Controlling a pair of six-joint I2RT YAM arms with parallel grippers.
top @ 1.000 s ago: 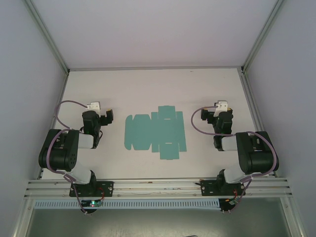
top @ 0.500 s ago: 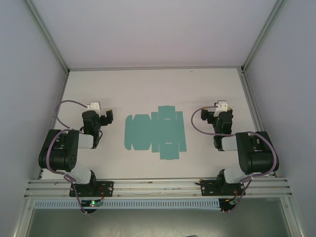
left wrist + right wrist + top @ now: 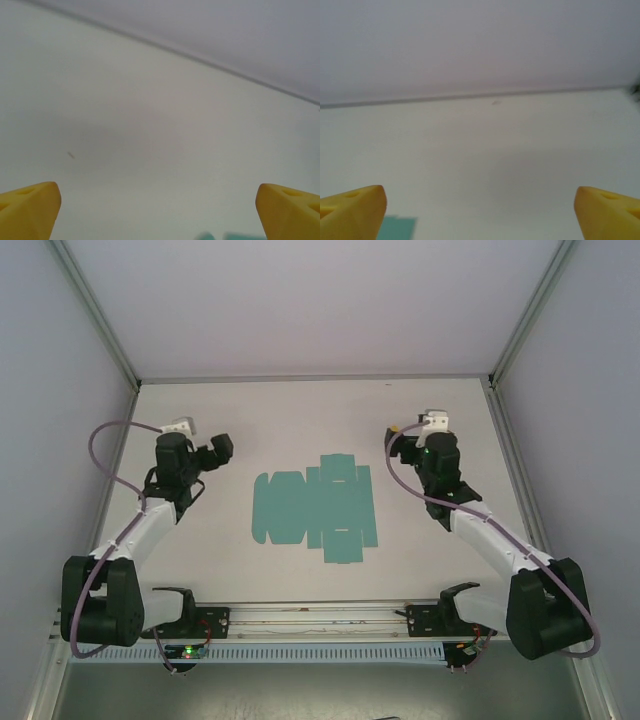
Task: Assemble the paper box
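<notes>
Both arms have just come out of their tucked-up pose. The left arm [image 3: 140, 530] and right arm [image 3: 490, 535] were bunched over their bases a moment ago. Now they're stretched up the frame, wrists at mid-left and mid-right, each angled in toward the middle. So I'd say this is the reach-in, with the actual work not started yet.

The paper box [image 3: 315, 507] hasn't budged. It's a flat teal die-cut sheet, flaps all splayed out, lying dead centre on the white counter [image 3: 300, 420] between the two wrists. Nothing is touching it.

From the left wrist camera, the left fingers [image 3: 27, 210] are spread wide, one yellow tip in each bottom corner. There's only bare counter between them, plus a sliver of teal at the bottom edge. It's the same on the other side: the right fingers [image 3: 350, 212] are wide apart and holding nothing. A corner of the sheet peeks in at lower left, just beside one tip.

As for containers, the box would be the only one. It isn't one yet, with no walls up and no flap folded, so nothing is inside anything. My guess is all the folding is still ahead.
</notes>
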